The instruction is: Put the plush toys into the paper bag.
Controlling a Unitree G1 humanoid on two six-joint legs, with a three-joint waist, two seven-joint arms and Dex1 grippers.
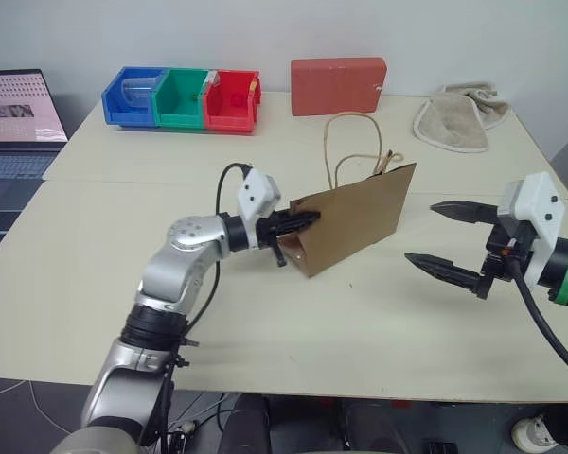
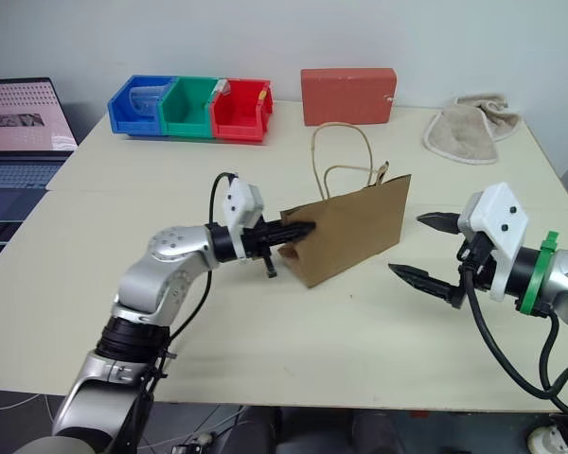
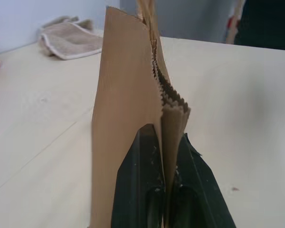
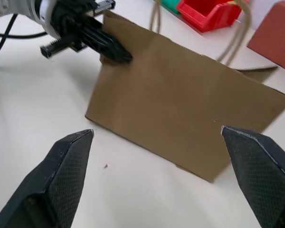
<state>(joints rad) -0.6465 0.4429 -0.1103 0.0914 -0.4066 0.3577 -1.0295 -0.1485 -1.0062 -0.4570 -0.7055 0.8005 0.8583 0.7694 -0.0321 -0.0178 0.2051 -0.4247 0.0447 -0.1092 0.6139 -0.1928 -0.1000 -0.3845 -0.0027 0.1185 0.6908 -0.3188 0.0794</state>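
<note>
Left tool (image 1: 305,219) clamped tight on the paper bag (image 1: 360,222) at its left edge, holding it upright mid-bench, likely to ready the mouth. Right tool (image 1: 442,239) spread wide, empty, just right of the bag. Can't spot the plush toys.

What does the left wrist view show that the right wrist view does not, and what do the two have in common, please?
Left wrist view: the paper bag edge-on, with its serrated top edge clamped between the left gripper's two shut fingers, and the beige cloth beyond on the table.

Right wrist view: the bag's broad flat side, its loop handles, the red bin, the red block, and the right gripper's fingers spread wide open, short of the bag.

Both: the bag standing on the table, pinched at one edge by the left gripper.
</note>
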